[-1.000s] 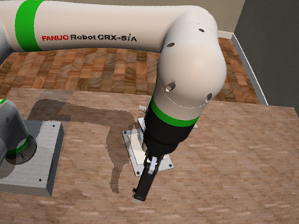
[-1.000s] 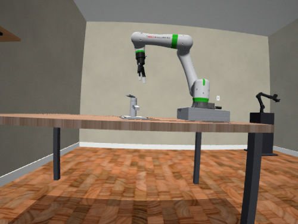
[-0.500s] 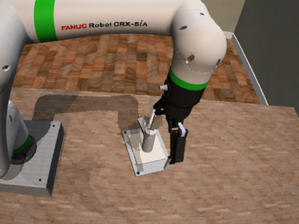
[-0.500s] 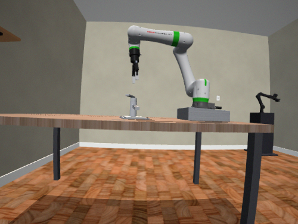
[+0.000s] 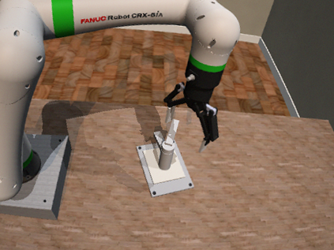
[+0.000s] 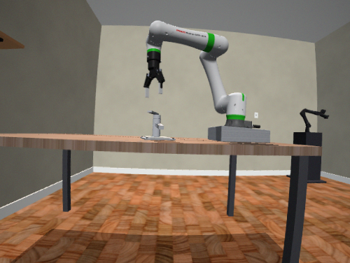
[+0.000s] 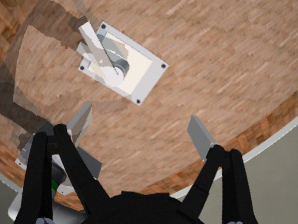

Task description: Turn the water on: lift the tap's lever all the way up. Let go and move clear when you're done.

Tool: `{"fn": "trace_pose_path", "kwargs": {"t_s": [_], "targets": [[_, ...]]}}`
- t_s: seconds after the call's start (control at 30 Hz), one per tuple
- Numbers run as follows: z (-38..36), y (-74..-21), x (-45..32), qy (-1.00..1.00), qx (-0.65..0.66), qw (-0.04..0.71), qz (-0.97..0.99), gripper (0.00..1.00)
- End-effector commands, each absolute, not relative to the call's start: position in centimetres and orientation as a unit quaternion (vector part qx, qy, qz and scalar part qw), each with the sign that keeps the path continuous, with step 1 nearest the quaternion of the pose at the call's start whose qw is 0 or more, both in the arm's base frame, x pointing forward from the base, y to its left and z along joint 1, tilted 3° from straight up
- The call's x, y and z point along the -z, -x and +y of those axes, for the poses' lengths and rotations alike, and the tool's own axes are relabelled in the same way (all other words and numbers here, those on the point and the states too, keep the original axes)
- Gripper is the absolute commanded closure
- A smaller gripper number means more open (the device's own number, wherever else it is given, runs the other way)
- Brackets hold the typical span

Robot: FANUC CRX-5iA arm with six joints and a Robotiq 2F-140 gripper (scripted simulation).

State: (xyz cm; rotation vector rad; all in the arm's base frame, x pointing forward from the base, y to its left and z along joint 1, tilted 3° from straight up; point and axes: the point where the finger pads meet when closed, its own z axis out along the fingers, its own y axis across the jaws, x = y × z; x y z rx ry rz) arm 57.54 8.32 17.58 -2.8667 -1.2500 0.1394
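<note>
A grey tap (image 5: pixel 166 155) stands upright on a white and grey base plate (image 5: pixel 165 167) in the middle of the wooden table. Its flat lever (image 5: pixel 173 130) sticks out from the top of the tap body; in the side view the lever (image 6: pixel 152 112) lies low and about level, pointing left. My gripper (image 5: pixel 187 131) is open and empty. It hangs pointing down, a clear gap above the tap (image 6: pixel 156 127), as the side view of the gripper (image 6: pixel 154 92) shows. In the wrist view the tap (image 7: pixel 100 46) lies far below, ahead of the spread fingers.
The arm's grey pedestal (image 5: pixel 21 171) stands on the table's left side. The table's far edge (image 5: pixel 248 113) runs just behind the gripper. A black stand (image 6: pixel 308 140) with a small dark arm stands on the floor beyond the table's end.
</note>
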Motion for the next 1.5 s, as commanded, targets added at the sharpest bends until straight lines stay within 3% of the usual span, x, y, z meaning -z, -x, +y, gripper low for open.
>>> {"fn": "trace_pose_path", "kwargs": {"t_s": [0.0, 0.43, 0.6, 0.63, 1.47], "targets": [[12.4, -57.5, -16.6, 0.884, -0.038, 0.008, -0.466, 0.0], [23.6, -55.4, -14.0, 0.772, -0.022, 0.016, -0.636, 0.0], [24.1, -55.3, -13.9, 0.766, -0.022, 0.016, -0.643, 0.0], [24.1, -55.3, -13.9, 0.766, -0.022, 0.016, -0.643, 1.0], [24.1, -55.3, -13.9, 0.766, -0.022, 0.016, -0.643, 1.0]]}}
